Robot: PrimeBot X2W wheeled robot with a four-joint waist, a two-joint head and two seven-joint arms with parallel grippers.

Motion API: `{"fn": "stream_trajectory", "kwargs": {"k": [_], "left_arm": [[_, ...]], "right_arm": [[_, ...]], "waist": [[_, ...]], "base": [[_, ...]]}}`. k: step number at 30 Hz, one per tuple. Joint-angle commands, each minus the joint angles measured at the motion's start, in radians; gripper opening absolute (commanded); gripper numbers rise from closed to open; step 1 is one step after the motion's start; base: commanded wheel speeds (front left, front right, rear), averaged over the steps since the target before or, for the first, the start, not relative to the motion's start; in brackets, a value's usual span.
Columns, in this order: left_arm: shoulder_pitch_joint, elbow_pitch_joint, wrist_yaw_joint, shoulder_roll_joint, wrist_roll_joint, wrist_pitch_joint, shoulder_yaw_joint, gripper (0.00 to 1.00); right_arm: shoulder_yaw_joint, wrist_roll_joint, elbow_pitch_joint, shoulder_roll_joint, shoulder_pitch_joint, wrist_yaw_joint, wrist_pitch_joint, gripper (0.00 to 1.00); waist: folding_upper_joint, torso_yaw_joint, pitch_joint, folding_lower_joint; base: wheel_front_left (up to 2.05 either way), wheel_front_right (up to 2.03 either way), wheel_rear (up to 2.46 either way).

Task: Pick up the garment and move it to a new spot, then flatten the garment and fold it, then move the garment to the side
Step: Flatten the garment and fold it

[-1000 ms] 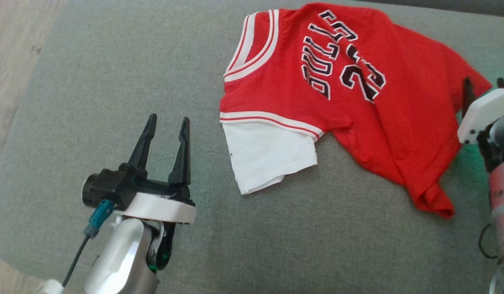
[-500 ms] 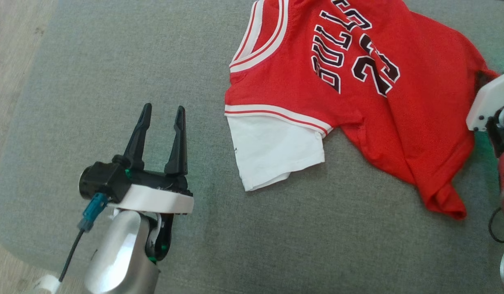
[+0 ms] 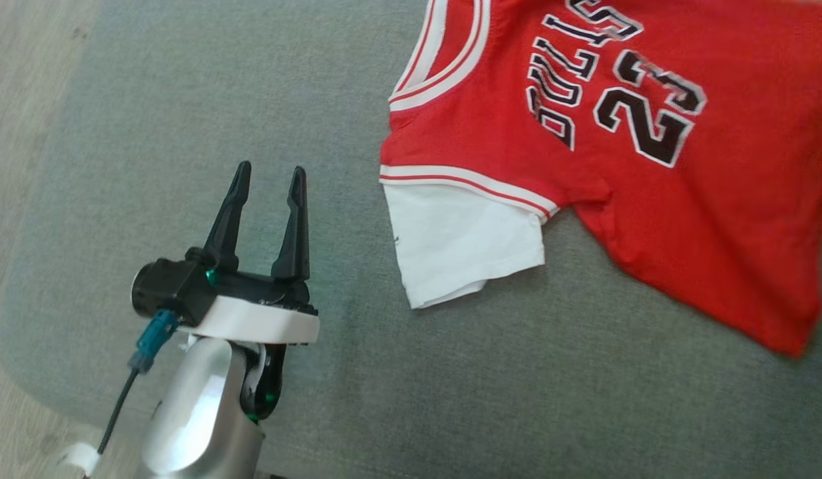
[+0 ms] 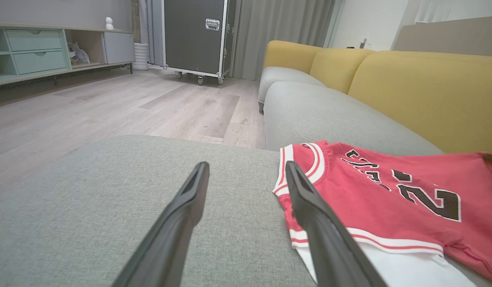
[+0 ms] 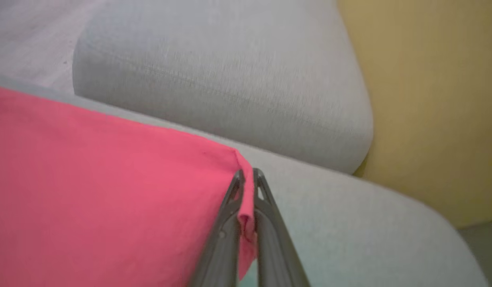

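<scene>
The left pincer (image 3: 270, 169) hovers low over the grey sofa cushion (image 3: 118, 166), its two fingers spread wide with nothing between them. It looks parked as the free helper, ready to take a second corner once the cloth is up. Just right of its right finger lies the garment (image 3: 617, 199), a red jersey. The white sleeve (image 3: 464, 246) is nearest that pincer, and the trimmed neckline (image 3: 444, 66) lies a little beyond the fingertips. The body of the jersey runs off to the right, lettering up and mostly flat on the cushion. Its far right part looks drawn taut and blurred, which I read as cloth under tension. At that far end the right pincer (image 5: 248, 172) is pressed together on a red corner of the garment, a strip of fabric caught between its fingers. A corner grip suits the pick-up, since the jersey should then hang open rather than bunch. The thin pinch is the risk, as a quick pull could slip it free.
</scene>
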Motion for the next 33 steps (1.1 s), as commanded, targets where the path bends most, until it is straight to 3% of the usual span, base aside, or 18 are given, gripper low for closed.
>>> {"fn": "stream_trajectory", "kwargs": {"k": [1, 5, 6, 7, 12, 22, 26, 33], "left_arm": [[-0.037, -0.024, -0.008, 0.009, 0.007, -0.010, 0.039, 1.00], [-0.042, -0.021, -0.013, 0.005, 0.009, -0.010, 0.039, 1.00], [-0.042, -0.021, -0.014, 0.005, 0.009, -0.010, 0.039, 1.00], [-0.043, -0.020, -0.015, 0.004, 0.010, -0.010, 0.039, 1.00], [-0.043, -0.020, -0.017, 0.003, 0.011, -0.010, 0.049, 1.00], [-0.001, -0.024, -0.014, 0.001, 0.030, -0.010, 0.108, 1.00], [0.028, -0.023, -0.011, 0.001, 0.034, -0.010, 0.123, 1.00], [0.083, -0.023, 0.005, 0.000, 0.029, -0.010, 0.139, 1.00]], "right_arm": [[0.026, -0.031, -0.045, -0.026, -0.052, -0.001, -0.024, 0.00], [0.042, -0.094, -0.069, -0.047, -0.090, -0.001, -0.057, 0.00], [0.042, -0.111, -0.080, -0.049, -0.097, -0.001, -0.067, 0.38], [0.041, -0.127, -0.089, -0.050, -0.102, -0.001, -0.076, 1.00], [-0.011, -0.158, -0.115, -0.023, -0.106, -0.001, -0.111, 1.00], [-0.128, -0.100, -0.115, 0.142, -0.009, -0.001, -0.301, 1.00], [-0.101, -0.034, -0.161, 0.224, 0.057, -0.001, -0.324, 1.00], [0.017, 0.185, -0.439, 0.327, 0.309, -0.001, -0.325, 1.00]], "waist": [[0.0000, 0.013, 0.007, -0.0001], [0.0000, 0.028, 0.013, -0.0001], [0.0000, 0.031, 0.015, -0.0001], [0.0000, 0.033, 0.016, -0.0001], [0.0000, 0.026, 0.009, -0.0001], [0.0000, -0.097, -0.118, -0.0001], [0.0000, -0.153, -0.177, -0.0001], [0.0000, -0.233, -0.268, -0.0001]], "base": [[0.00, 0.00, 0.00], [0.00, 0.00, 0.00], [0.00, 0.00, 0.00], [0.00, 0.00, 0.00], [0.00, 0.00, 0.00], [0.00, 0.00, 0.00], [0.00, 0.00, 0.00], [0.00, 0.00, 0.00]]}}
